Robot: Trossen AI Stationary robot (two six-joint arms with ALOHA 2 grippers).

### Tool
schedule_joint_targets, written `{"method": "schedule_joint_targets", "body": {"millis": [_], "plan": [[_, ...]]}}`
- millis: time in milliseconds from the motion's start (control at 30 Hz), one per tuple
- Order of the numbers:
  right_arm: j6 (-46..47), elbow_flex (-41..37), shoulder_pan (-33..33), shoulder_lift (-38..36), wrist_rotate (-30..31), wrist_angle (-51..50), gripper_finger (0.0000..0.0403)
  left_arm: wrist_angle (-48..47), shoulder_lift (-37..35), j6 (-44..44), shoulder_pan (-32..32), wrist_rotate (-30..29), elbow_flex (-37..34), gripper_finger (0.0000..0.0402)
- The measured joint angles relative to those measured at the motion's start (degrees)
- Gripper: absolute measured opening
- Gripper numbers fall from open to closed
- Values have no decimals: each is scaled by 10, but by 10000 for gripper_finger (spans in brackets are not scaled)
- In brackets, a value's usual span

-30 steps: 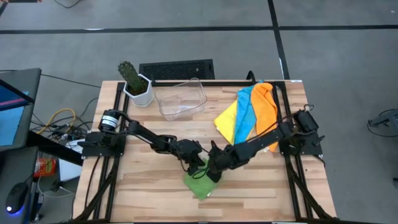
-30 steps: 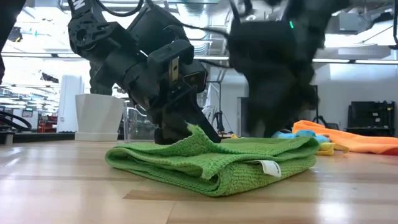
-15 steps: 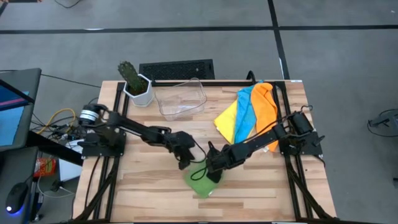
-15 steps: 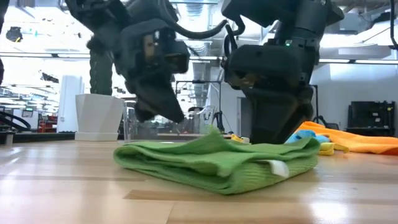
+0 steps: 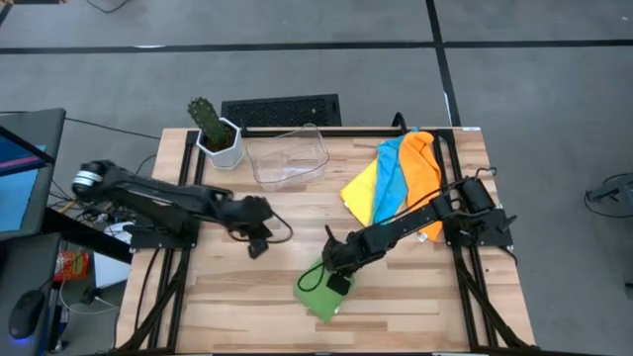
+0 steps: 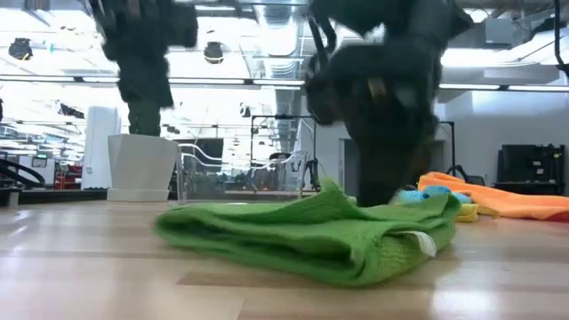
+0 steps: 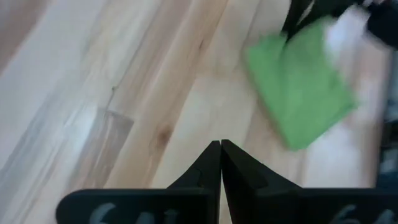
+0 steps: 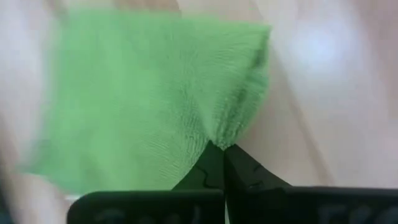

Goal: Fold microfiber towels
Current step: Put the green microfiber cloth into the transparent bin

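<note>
Clear plastic bin, far side of wooden tabletop, nothing visible inside. White pot with green cactus, beside bin at far left corner.

Folded green microfiber towel, near-centre of tabletop, one edge pinched up into a peak. Yellow microfiber towel, light blue microfiber towel and orange microfiber towel, overlapping in a fan at far right.

Right hand, lowered onto green towel, fingers clamped together on raised fold at its edge. Left hand, fingers pressed together, holding nothing, over bare wood left of green towel.
</note>
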Motion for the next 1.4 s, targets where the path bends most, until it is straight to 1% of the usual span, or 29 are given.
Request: {"method": "schedule_joint_targets", "body": {"millis": [67,133,200,267,367,467,567,633,733,933,1133,1400], "plan": [[-22,18,-19,-21,-2,-2,10,-9,-46,-24,-11,-16,0,3],[-39,44,-45,-25,1,10,10,-12,-88,-42,-22,-37,0,3],[-63,61,-70,-26,7,-16,10,-14,-124,-54,-31,-63,0,3],[-82,93,-93,-23,7,0,10,-25,-156,-61,-38,-87,0,3],[-110,133,-128,-26,0,-2,10,-39,-195,-75,-45,-106,1,3],[-138,171,-167,-25,2,-4,10,-75,-234,-95,-51,-120,0,3],[-155,208,-208,-25,1,0,10,-116,-268,-115,-58,-155,0,3],[-165,227,-232,-25,-4,-2,10,-127,-285,-122,-62,-181,0,3],[-177,253,-264,-25,-4,0,10,-142,-301,-124,-63,-204,0,3],[-189,292,-308,-26,-16,10,10,-160,-311,-124,-63,-220,0,3],[-192,297,-331,-24,-19,31,10,-178,-312,-124,-63,-236,0,3],[-187,298,-352,30,-38,79,10,-191,-311,-121,-63,-235,0,3]]}}
